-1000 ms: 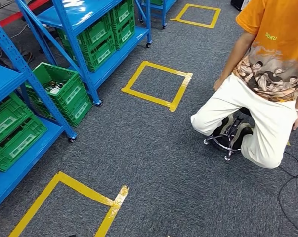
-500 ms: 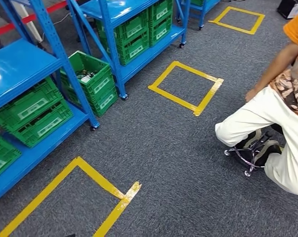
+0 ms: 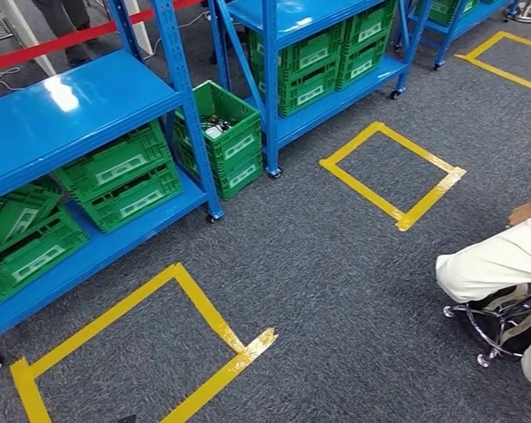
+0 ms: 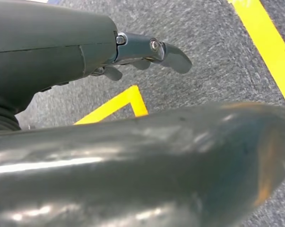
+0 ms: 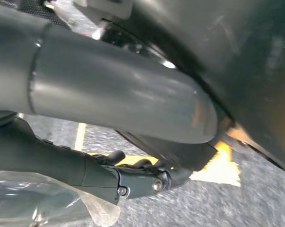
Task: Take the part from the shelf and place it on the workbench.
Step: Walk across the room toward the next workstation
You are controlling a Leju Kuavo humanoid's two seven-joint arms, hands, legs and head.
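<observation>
A clear plastic bag (image 5: 33, 203) shows in the right wrist view, close against the dark fingers of my right hand (image 5: 133, 179), hanging with the arm above the grey carpet. What is inside the bag is too blurred to make out, and the grip itself is hidden. My left hand (image 4: 148, 52) hangs over the carpet with its fingers stretched out and nothing in it. In the head view, blue shelves (image 3: 62, 106) with green crates (image 3: 116, 181) stand at the left.
A green crate (image 3: 223, 137) holding small items sits on the floor between two shelf units. Yellow tape squares (image 3: 395, 167) (image 3: 202, 304) mark the carpet. A person's bent leg (image 3: 495, 260) and a wheeled stool (image 3: 495, 330) are at the right edge.
The whole head view has swung left: shelves and crates slid toward the middle, the person slid to the right edge. The things themselves have not moved.
</observation>
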